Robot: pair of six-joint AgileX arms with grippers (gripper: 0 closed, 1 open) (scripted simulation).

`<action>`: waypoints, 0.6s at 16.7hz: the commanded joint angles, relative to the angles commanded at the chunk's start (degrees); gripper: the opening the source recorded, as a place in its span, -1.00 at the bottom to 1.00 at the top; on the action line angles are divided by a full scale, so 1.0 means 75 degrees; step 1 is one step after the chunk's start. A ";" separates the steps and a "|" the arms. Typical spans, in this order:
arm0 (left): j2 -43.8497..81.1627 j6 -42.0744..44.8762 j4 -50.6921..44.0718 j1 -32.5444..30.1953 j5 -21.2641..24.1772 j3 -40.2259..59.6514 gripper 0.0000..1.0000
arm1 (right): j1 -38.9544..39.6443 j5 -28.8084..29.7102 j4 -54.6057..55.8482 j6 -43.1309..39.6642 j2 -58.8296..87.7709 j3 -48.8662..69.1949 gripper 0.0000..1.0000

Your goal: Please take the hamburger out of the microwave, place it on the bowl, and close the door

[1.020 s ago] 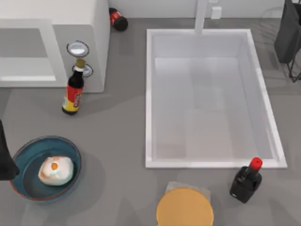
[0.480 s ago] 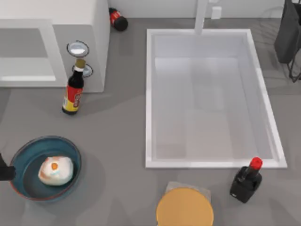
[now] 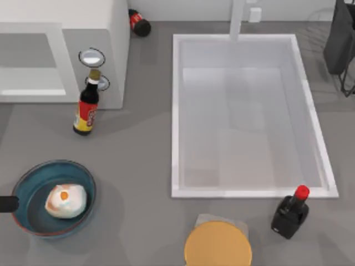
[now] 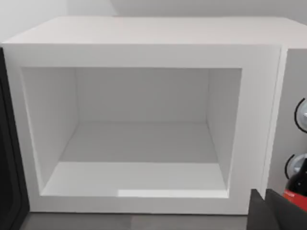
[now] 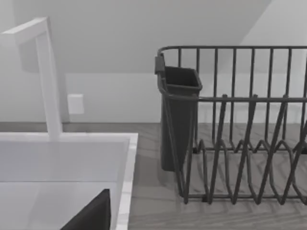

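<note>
The hamburger (image 3: 65, 200) lies inside the teal bowl (image 3: 33, 219) at the table's front left. A dark piece of my left arm (image 3: 5, 204) pokes in at the left edge, just beside the bowl's rim. The white microwave (image 3: 113, 39) stands at the back left, its cavity (image 4: 139, 143) open and bare. The door (image 4: 7, 167) is swung open, seen as a dark strip beside the cavity. A dark corner of my left gripper (image 4: 276, 213) shows in the left wrist view. A dark corner of my right gripper (image 5: 91, 216) shows above the sink edge in the right wrist view.
A brown sauce bottle (image 3: 86, 105) stands right in front of the microwave's dials (image 3: 91, 56). The white sink (image 3: 176, 111) fills the middle right, with a faucet (image 5: 50, 81) behind it. A dish rack (image 5: 240, 124), a black red-capped bottle (image 3: 290, 213) and an orange disc (image 3: 217, 244) stand around it.
My left arm has drawn back leftwards from the bowl, leaving just a small stub in the top view. The hamburger stays in the bowl.
</note>
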 joint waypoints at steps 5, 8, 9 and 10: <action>0.0000 0.0000 0.0000 0.0000 0.0000 0.0000 -1.00 | 0.0000 0.0000 0.0000 0.0000 0.0000 0.0000 1.00; 0.0002 -0.0001 -0.0001 -0.0001 0.0000 0.0002 -1.00 | 0.0000 0.0000 0.0000 0.0000 0.0000 0.0000 1.00; 0.0028 -0.0001 0.0024 0.0020 0.0020 0.0008 -1.00 | 0.0000 0.0000 0.0000 0.0000 0.0000 0.0000 1.00; 0.0133 0.0001 0.0130 0.0096 0.0097 0.0028 -1.00 | 0.0000 0.0000 0.0000 0.0000 0.0000 0.0000 1.00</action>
